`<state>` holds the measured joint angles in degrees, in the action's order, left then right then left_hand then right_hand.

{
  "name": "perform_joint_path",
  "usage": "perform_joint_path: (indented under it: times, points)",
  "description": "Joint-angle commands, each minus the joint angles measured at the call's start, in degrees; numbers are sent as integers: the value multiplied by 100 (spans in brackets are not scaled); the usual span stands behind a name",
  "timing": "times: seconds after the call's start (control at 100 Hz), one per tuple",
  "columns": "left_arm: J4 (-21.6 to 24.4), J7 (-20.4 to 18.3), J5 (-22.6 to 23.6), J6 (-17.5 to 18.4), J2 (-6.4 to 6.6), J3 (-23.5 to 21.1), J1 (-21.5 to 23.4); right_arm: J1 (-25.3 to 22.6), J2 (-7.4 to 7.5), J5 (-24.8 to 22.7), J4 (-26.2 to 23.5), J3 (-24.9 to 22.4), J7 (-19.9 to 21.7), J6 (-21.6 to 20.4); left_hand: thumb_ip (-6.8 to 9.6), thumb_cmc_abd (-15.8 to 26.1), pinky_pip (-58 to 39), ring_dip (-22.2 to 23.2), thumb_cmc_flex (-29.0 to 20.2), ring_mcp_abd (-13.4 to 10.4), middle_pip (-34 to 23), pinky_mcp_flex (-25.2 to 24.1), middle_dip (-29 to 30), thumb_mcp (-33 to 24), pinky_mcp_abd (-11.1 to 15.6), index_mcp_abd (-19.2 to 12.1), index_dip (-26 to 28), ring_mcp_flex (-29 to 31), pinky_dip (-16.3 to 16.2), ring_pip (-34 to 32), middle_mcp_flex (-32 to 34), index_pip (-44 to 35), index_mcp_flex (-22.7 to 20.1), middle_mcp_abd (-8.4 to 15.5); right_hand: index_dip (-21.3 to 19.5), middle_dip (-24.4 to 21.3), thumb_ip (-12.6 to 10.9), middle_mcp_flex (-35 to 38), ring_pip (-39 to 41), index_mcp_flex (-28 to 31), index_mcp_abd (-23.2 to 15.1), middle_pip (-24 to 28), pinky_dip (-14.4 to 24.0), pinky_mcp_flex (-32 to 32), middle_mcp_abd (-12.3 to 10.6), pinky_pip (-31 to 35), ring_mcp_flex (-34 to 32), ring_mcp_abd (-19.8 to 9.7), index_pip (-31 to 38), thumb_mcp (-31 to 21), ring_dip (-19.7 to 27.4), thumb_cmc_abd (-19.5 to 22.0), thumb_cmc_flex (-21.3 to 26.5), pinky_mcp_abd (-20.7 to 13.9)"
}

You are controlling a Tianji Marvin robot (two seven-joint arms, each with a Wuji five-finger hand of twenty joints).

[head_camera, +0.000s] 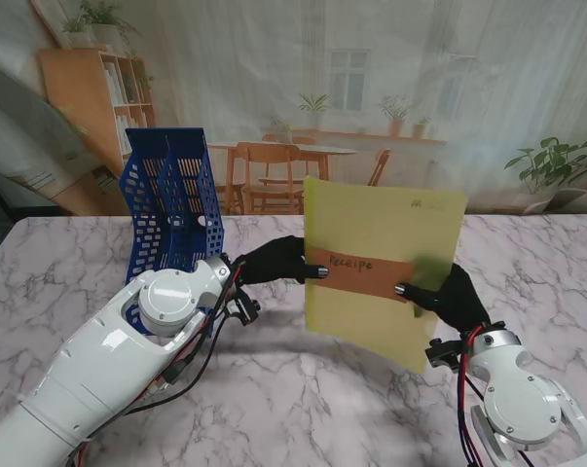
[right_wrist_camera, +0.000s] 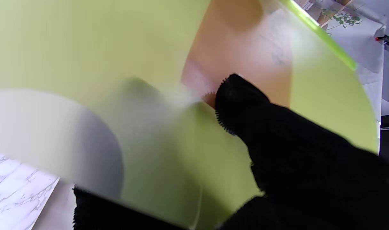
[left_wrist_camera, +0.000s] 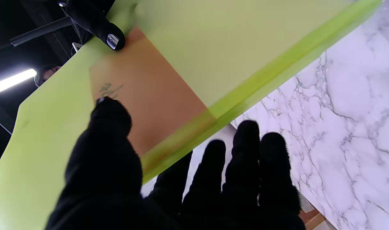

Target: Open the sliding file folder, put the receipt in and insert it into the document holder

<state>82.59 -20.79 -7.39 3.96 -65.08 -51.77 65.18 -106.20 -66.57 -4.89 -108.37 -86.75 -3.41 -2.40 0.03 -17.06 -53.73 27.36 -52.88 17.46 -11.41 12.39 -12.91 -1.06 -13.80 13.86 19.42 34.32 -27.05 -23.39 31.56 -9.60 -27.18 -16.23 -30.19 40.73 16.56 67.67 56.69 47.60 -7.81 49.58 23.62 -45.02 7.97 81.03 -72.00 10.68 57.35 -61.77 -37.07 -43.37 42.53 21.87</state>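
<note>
A yellow-green translucent file folder [head_camera: 385,229] is held upright above the table, tilted slightly, in my black-gloved right hand. A brown receipt [head_camera: 361,275] with handwriting shows through it as a band across the middle. My left hand [head_camera: 278,261] is opening at the folder's left edge, its thumb [left_wrist_camera: 110,118] on the receipt [left_wrist_camera: 149,95] area and the fingers behind. My right hand [head_camera: 449,297] grips the folder's right edge beside the receipt's end; its thumb [right_wrist_camera: 239,95] lies on the folder [right_wrist_camera: 86,48]. The blue perforated document holder [head_camera: 171,204] stands at the far left, behind my left arm.
The marble table [head_camera: 303,389] spreads under the folder. A printed backdrop of a room hangs behind the table's far edge.
</note>
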Motion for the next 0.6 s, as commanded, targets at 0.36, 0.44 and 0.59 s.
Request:
perform_joint_path:
  times: [0.36,0.44,0.59]
  points:
    - [-113,-161,-544,14,-135,124,-97,5,-6,191,-35,19,117,-102,-45,-450,1451,-891,626,45,579,-783,549,74,110,-359,-178,-1856,659,997,-2087,573,1108,358,-286,35,-265,59,265,491,-566,104,57,16,-51,71,-261,-51,473,-642,-40,423,429,-10]
    - [-21,-282,-835,-96,-146,118,-47,61,-12,179,-8,57,95,-71,34,-409,1358,-967,435,-97,464,-513,469,-89,211,-229,-29,-1599,635,916,-1783,395,935,253,-298,32,-264,38,220,481,-578,104,58,45,-69,63,-256,-50,474,-630,-22,438,434,-32]
    - [224,-432,-1230,-458,-160,71,98,158,-31,219,59,130,31,-50,103,60,1005,-951,-415,-143,225,-58,331,-497,232,-131,10,-1046,489,683,-1061,364,668,183,-326,15,-258,-7,83,459,-607,90,50,76,-107,42,-247,-42,473,-596,36,468,441,-53]
